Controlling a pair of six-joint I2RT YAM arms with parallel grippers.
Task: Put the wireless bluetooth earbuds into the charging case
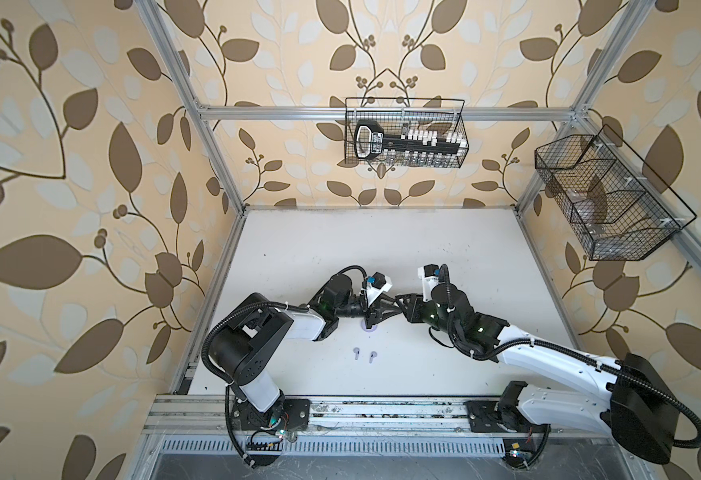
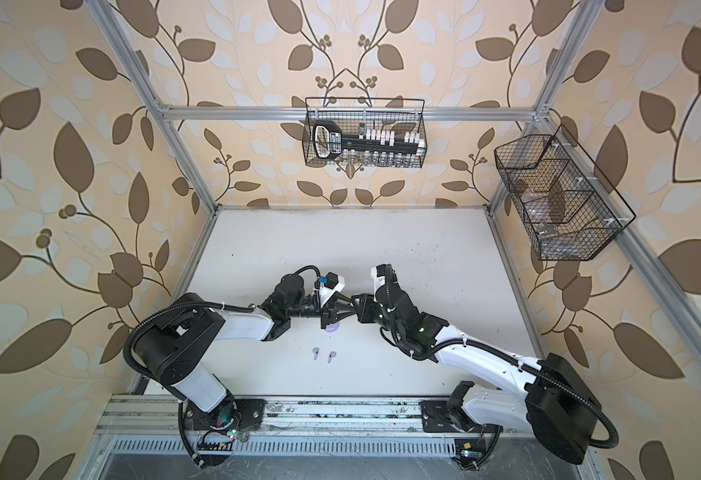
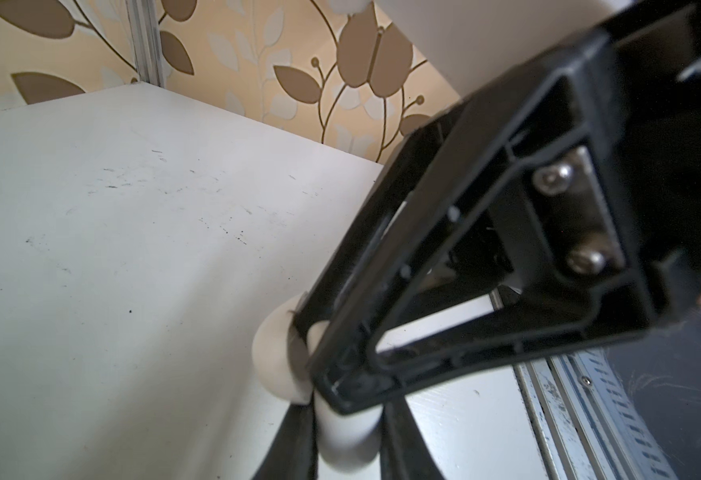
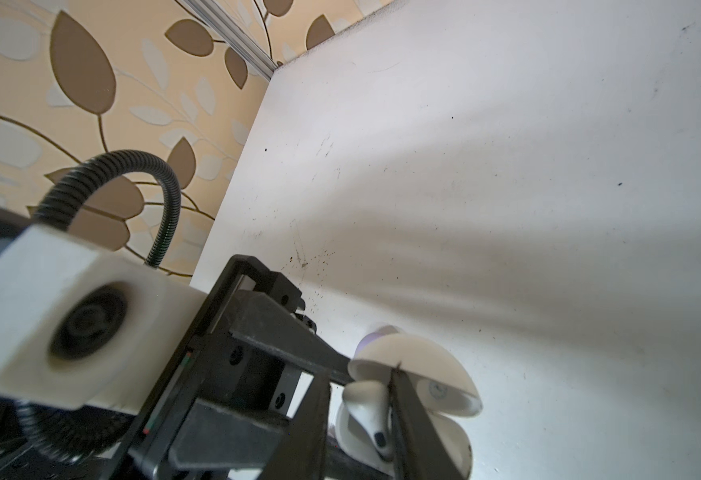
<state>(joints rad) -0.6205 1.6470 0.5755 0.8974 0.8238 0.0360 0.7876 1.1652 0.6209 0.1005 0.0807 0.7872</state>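
The step in hand is seating a white earbud (image 4: 367, 415) in its case. The left end effector (image 1: 369, 320) is closed almost fully, pinching the rim of the open white charging case (image 4: 417, 361) and holding it near the middle of the table (image 1: 465, 270). The right end effector (image 1: 401, 299) meets it from the opposite side. Its fingers are set a little apart and appear clamped on that earbud, which sits over the case's lower half with its stem pointing down into it. I cannot tell whether the earbud is already bottomed in a pocket, and the other white earbud cannot be made out. Next, I judge, the right arm needs a small, straight push along the stem while the left holds the case steady, and it should release only once the bud sits flush. Tilt or a slipping case would be the risk. Below the joined end effectors a lilac case (image 1: 369, 329) rests on the table, mostly hidden. The 2 lilac earbuds (image 1: 356, 353) (image 1: 371, 356) lie loose and close together on the near side of it, so that pair is not yet done. The table is white, scuffed and speckled with dark marks. It is framed by aluminium rails and walled with cream paper printed with brown leaves. There are 2 black wire baskets on the walls: the back basket (image 1: 407, 133) holds a black-and-white tool, and the side basket (image 1: 606, 199) has compartments.
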